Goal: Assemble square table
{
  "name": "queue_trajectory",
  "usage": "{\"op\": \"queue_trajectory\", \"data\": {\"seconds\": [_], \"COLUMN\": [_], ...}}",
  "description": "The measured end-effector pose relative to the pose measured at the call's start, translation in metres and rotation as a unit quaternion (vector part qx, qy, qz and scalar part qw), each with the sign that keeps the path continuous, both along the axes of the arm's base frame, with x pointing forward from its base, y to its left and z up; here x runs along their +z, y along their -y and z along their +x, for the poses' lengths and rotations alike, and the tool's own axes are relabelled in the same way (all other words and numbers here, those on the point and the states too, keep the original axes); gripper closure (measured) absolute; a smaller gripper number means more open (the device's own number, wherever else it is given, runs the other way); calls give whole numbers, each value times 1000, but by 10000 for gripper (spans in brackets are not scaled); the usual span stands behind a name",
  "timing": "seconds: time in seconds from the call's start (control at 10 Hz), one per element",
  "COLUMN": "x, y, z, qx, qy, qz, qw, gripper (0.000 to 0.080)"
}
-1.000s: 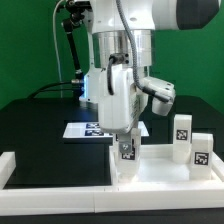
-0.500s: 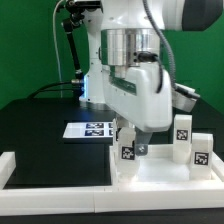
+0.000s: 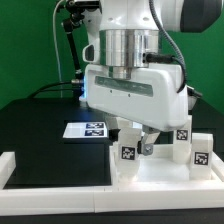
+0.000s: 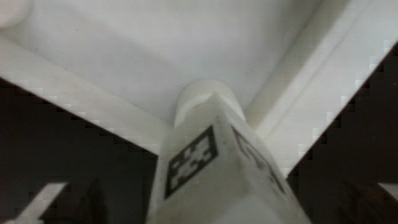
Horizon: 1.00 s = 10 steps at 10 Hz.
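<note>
My gripper is open around a small white leg with a black-and-white tag that stands upright on the near left part of the white square tabletop. In the wrist view the leg stands between the jaws, with the tabletop and its raised rim behind it. Two more tagged legs stand upright at the exterior view's right. The leg's lower end is hidden by the rim.
The marker board lies on the black table behind the tabletop. A long white border rail runs along the front and the left side. The arm's wide body hangs over the tabletop.
The wrist has turned about its upright axis, so the hand's wide side now faces the camera. The leg stays at nearly the same spot.
</note>
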<state>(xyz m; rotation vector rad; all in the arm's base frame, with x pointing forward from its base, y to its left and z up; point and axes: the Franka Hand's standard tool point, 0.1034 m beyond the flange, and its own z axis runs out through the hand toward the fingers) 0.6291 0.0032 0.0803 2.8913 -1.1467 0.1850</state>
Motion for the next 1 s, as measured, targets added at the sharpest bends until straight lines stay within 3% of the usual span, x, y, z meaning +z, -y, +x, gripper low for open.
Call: {"op": "queue_trajectory", "data": {"seconds": [0.1, 0.4, 0.6, 0.9, 1.0], "x": [-2, -2, -2, -3, -3], "y": [-4, -1, -2, -1, 5], "z": [0, 0, 0, 0, -1], "qx": [51, 52, 2, -128, -221], "qy": [3, 3, 6, 15, 21], "qz": [-9, -9, -3, 14, 43], "qw": [999, 999, 1000, 992, 974], "gripper": [150, 173, 512, 508, 508]}}
